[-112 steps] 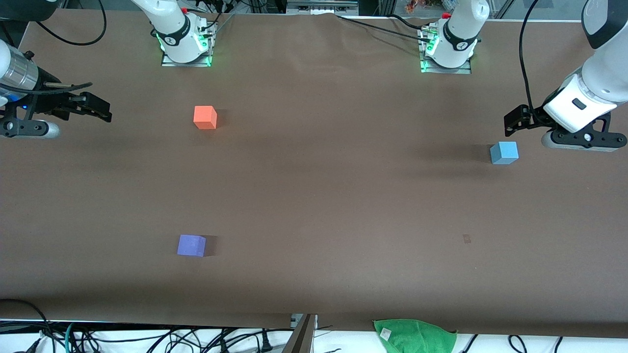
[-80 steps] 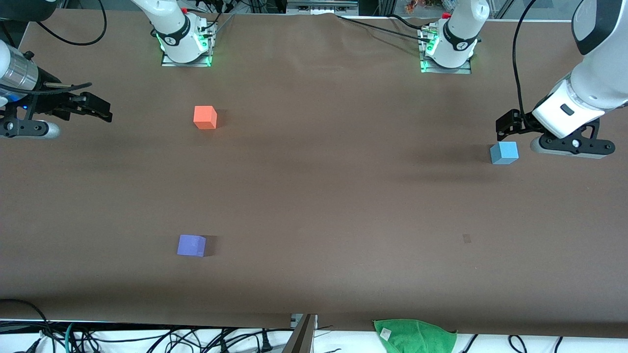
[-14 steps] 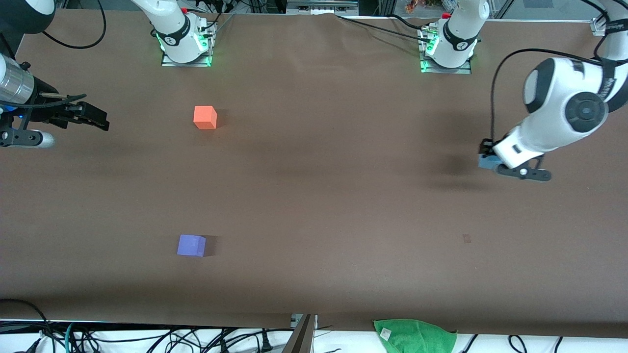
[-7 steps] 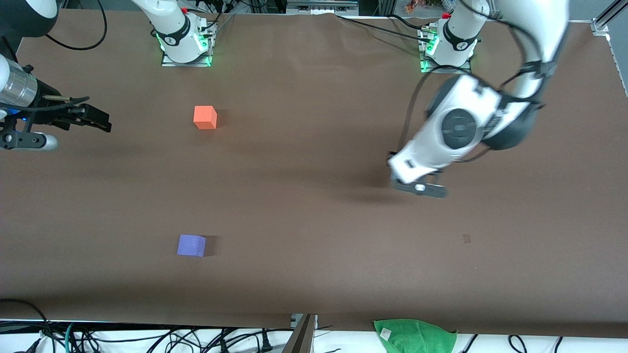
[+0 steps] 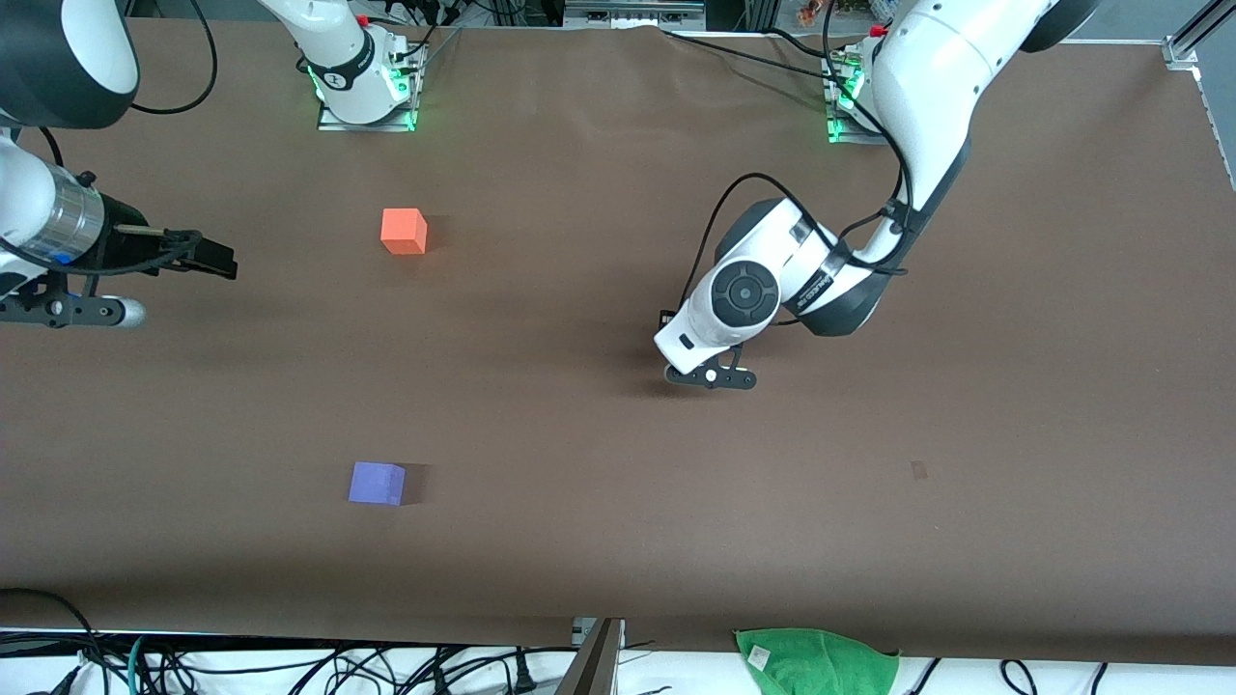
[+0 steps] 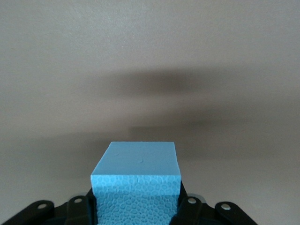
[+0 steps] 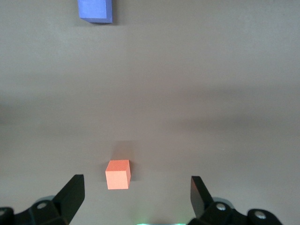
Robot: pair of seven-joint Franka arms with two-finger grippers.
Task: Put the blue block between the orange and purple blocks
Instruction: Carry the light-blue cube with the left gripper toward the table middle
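Overhead, left gripper (image 6: 136, 206) clamping blue block (image 6: 136, 180), brown table (image 5: 618, 502)

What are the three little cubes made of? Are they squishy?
The blue block, held in the left tool, looks like foam: its side has a pebbly, bubbly texture and no shine. The orange block and purple block look just as dull and flat-colored, so probably foam too, though their texture is too small to see. Squishiness can't be told from looks alone.
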